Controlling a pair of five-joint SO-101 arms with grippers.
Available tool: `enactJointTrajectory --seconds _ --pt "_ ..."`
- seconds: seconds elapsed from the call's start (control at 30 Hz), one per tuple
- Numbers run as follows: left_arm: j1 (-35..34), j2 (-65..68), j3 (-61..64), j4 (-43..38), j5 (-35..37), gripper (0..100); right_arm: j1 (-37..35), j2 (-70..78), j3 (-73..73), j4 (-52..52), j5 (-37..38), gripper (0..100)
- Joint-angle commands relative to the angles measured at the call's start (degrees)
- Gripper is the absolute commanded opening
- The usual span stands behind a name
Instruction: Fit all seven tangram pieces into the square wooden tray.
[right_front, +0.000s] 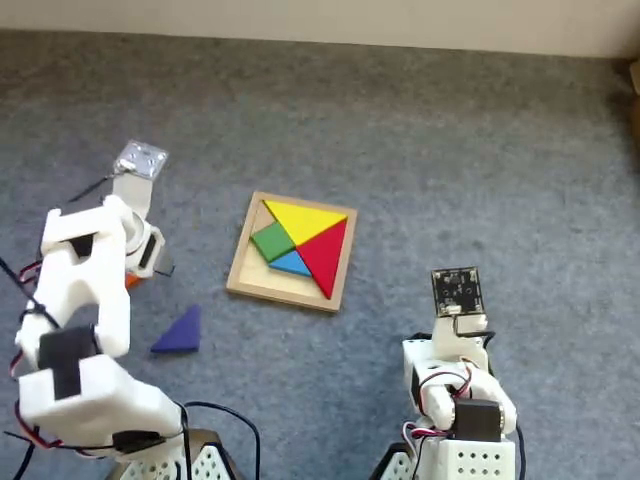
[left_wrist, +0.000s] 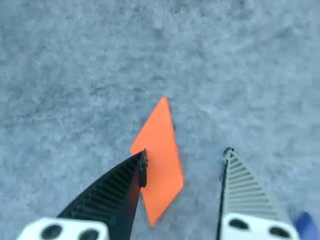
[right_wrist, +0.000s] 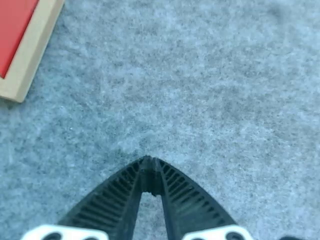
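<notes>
Inside tray (right_front: 265, 285) you had four pieces (right_front: 300, 220); orange piece (left_wrist: 159, 160) between spread left gripper (left_wrist: 185, 151) jaws, blue triangle (right_front: 181, 332) loose on carpet; right gripper (right_wrist: 150, 162) clenched, empty.

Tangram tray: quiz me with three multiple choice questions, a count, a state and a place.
1. How many pieces lie in the tray? A two B four C seven
2. The right end effector is: A open B shut, empty C shut on a piece
3. The orange piece lies: A in the tray B in the right end effector C under the left end effector
1 B: yellow, green, blue, red. 2 B: fingertips meet over carpet. 3 C: open fingers flank it.
</notes>
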Motion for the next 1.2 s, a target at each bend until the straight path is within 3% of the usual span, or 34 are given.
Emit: enactJointTrajectory --seconds 0.0,0.23,0.5,0.83,1.17 --pt "-2.7 7.9 -9.3 3.4 1.6 24 0.7 0.7 8.2 0.5 0.0 1.6" --pt "-3.1 25.1 -32.2 20.8 4.7 23 0.7 0.7 8.2 0.5 0.0 1.6" --pt "-2.9 35.3 -47.8 31.6 4.4 10 0.7 0.7 8.2 0.5 0.0 1.6" --pt "-0.9 31.3 -48.0 33.1 3.3 0 0.7 0.7 8.2 0.5 0.0 1.6" --pt "10.2 16.3 -39.4 34.8 2.5 0 0.7 0.7 8.2 0.5 0.0 1.6"
